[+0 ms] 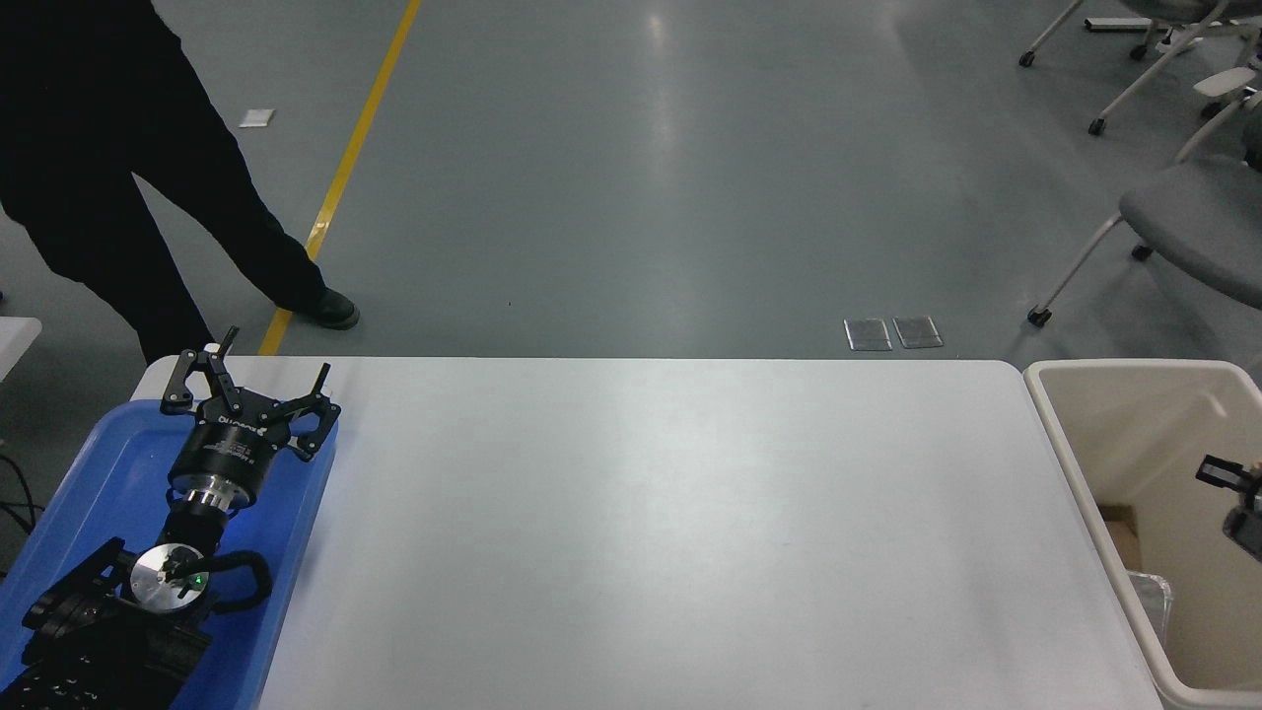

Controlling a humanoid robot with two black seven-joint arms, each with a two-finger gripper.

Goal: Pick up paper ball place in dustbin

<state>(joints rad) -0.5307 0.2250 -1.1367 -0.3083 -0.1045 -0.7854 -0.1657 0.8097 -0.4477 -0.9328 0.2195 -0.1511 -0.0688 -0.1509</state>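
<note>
One sliver of the right pincer (1234,493) is all we get, at three o'clock on the picture's edge, above the dustbin (1047,434). We cannot tell whether it is spread or pinching anything. No paper ball shows anywhere, neither in the bin nor on the white bench (651,513), so it may be inside the bin or hidden beyond the frame. The risk, as we judge it: if the wad is clinging to that pincer, moving away would drag it back over the rim, and a careless dip could clip the bin wall. Out at eight o'clock the left pincer (251,380) sits spread and parked over the blue tray (89,463). A person (108,177) stands at eleven.
</note>
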